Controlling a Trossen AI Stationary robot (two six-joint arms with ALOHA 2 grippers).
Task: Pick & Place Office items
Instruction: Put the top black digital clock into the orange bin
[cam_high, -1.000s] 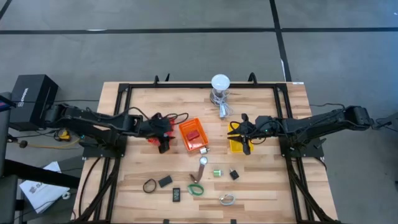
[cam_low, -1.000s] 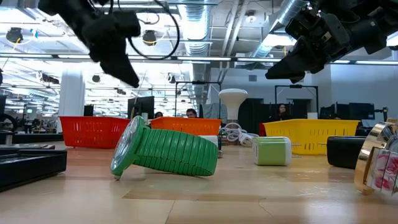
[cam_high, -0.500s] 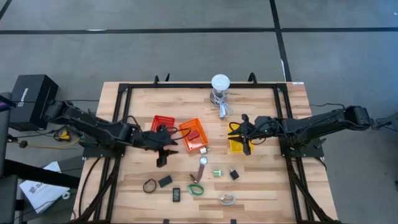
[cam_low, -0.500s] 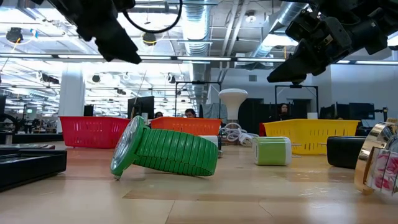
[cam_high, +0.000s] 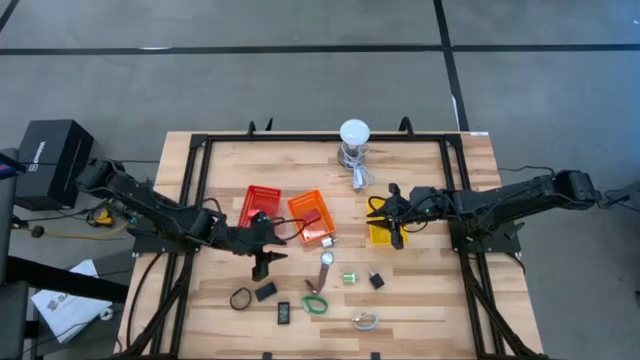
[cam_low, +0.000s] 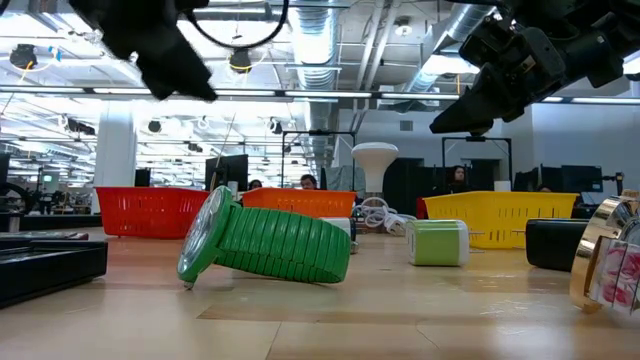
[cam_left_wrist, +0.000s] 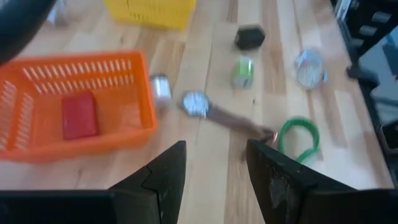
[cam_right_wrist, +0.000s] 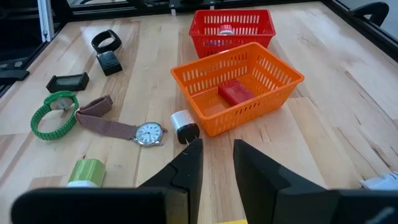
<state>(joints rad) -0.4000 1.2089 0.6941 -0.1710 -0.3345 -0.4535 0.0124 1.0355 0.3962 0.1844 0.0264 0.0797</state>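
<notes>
The office items lie scattered on the near half of the table: a black band ring (cam_high: 240, 298), a black block (cam_high: 265, 291), a flat black piece (cam_high: 284, 312), a green band (cam_high: 316, 303), a brown-strapped watch (cam_high: 326, 265), a green bit (cam_high: 349, 278), a black cube (cam_high: 376, 281) and a clear clip (cam_high: 366, 320). A red block (cam_high: 311, 215) lies in the orange basket (cam_high: 322, 230). My left gripper (cam_high: 262, 262) hovers open just near of the baskets, above bare wood (cam_left_wrist: 214, 168). My right gripper (cam_high: 386, 214) hangs open over the yellow basket (cam_high: 381, 235), touching nothing (cam_right_wrist: 216, 165).
A red basket (cam_high: 262, 196) stands left of the orange one. The white-domed lamp (cam_high: 354, 133) with its cable sits at the far edge. A black frame rail (cam_high: 192, 200) runs along each side of the table. In the low view the green band (cam_low: 265, 245) lies close by.
My left gripper has travelled from above the red basket toward the table's near edge, uncovering that basket; it now hangs near the black block. My right arm has stayed put. No item has moved.
</notes>
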